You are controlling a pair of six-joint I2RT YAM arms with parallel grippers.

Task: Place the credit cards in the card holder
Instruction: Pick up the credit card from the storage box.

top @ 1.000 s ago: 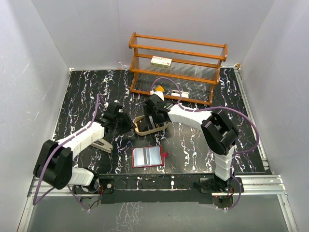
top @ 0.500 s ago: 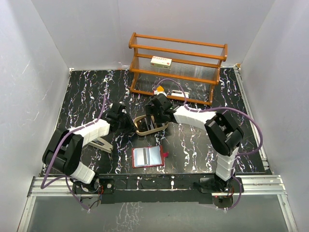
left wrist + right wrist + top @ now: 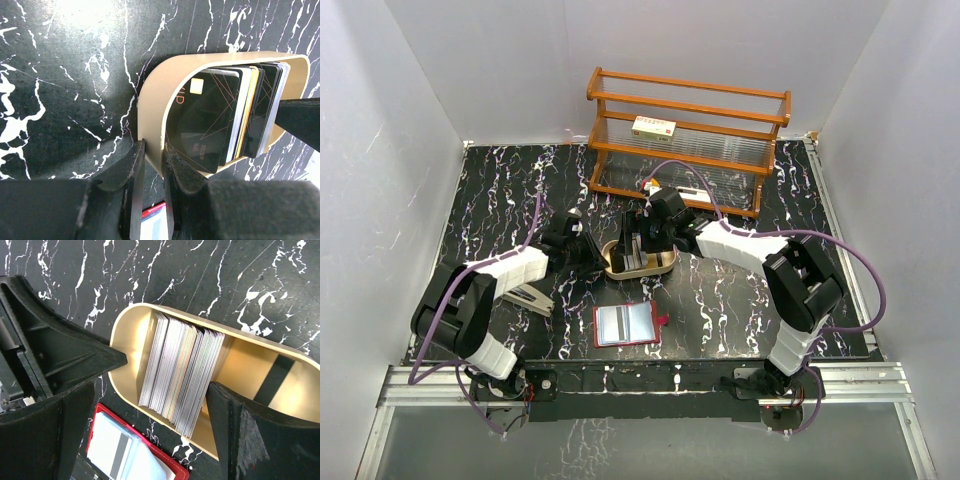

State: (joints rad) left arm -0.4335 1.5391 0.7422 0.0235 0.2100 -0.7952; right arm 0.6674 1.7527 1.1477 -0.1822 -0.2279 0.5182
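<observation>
Nearest the bases, the dark red folding card holder (image 3: 623, 324) lay open. Beyond, the left gripper (image 3: 154, 149) had just pinched the tan oval wooden tray (image 3: 150, 97) by its wall, steadying it; the right gripper (image 3: 167, 374), spread wide, straddled the stacked plastic credit cards (image 3: 175, 357).

Credit cards (image 3: 180, 372) stand on edge in a tray (image 3: 250, 365); red card holder (image 3: 624, 324) lies open, perhaps holding one.
</observation>
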